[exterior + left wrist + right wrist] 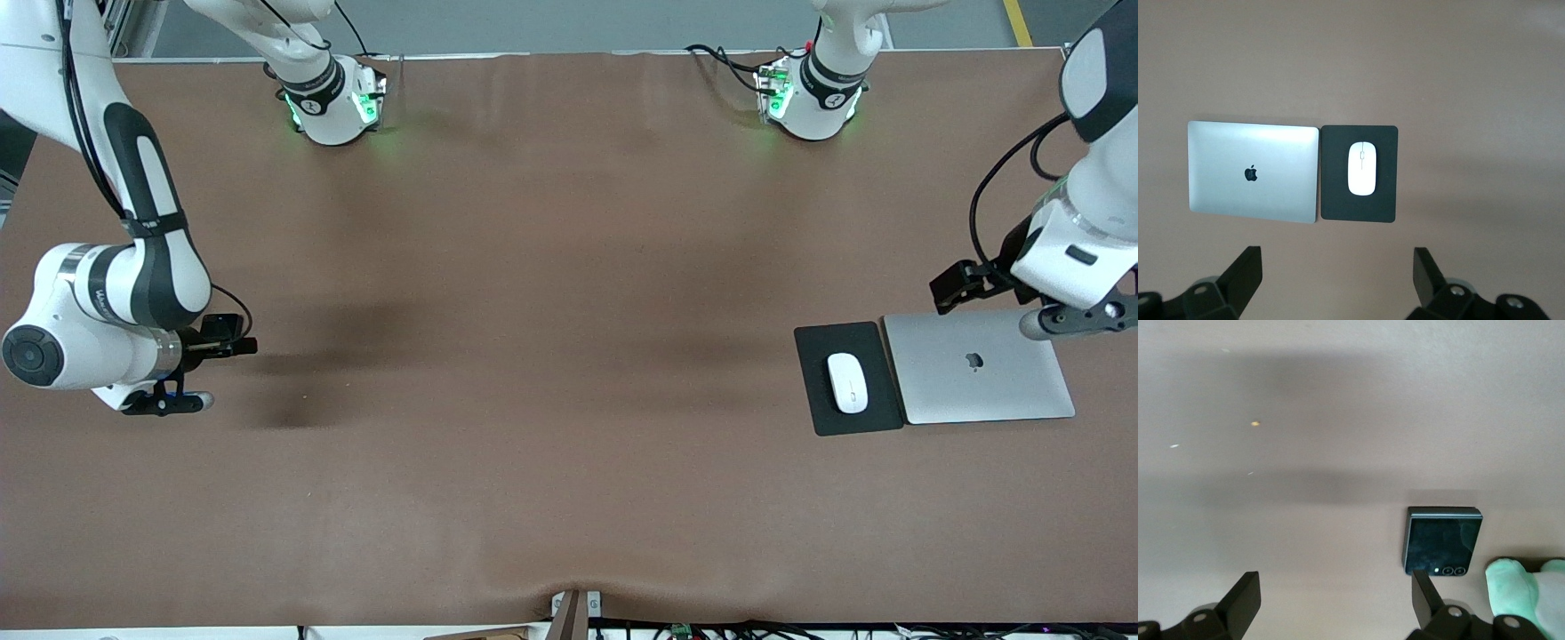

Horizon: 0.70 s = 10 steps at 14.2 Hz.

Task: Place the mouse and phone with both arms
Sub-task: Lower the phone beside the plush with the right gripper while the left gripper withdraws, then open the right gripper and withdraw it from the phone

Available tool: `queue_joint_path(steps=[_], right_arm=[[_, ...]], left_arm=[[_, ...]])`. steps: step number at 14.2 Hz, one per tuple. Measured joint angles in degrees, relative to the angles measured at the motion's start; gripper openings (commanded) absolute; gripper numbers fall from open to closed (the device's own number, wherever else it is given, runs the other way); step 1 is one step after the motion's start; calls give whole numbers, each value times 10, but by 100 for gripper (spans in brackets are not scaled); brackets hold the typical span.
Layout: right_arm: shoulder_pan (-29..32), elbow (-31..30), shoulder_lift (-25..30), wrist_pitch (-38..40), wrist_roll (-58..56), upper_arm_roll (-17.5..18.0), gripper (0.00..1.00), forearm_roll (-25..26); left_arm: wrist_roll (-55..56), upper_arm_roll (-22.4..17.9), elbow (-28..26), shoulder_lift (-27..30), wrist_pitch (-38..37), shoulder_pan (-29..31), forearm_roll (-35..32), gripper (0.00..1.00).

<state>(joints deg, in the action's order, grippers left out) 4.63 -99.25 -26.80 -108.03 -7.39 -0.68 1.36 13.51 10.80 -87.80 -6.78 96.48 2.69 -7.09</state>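
mouse (1362, 169) on black pad (1338, 200) beside laptop (1253, 171); left gripper (1335, 277) above, spread wide, empty. right gripper (1331, 600) wide, empty, over phone (1443, 541). risk: glossy mouse slips out.

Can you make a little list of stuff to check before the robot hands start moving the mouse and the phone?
1. Mouse free to grab: ok, alone on the black pad beside the laptop.
2. Left hand open: ok, empty, above the table.
3. Right hand open: ok, empty.
4. Phone in sight: ok in the right wrist view, partly hidden in the front view.
5. Green soft thing beside the phone in the way: cannot tell.
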Motion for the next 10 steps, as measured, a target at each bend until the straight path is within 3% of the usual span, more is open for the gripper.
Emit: queue_joint_path(steps=[10], right_arm=[[-95,8,200,100,35,4,100,-1]], left_arm=[[-28,-1,0,51,-52,0,11,100]])
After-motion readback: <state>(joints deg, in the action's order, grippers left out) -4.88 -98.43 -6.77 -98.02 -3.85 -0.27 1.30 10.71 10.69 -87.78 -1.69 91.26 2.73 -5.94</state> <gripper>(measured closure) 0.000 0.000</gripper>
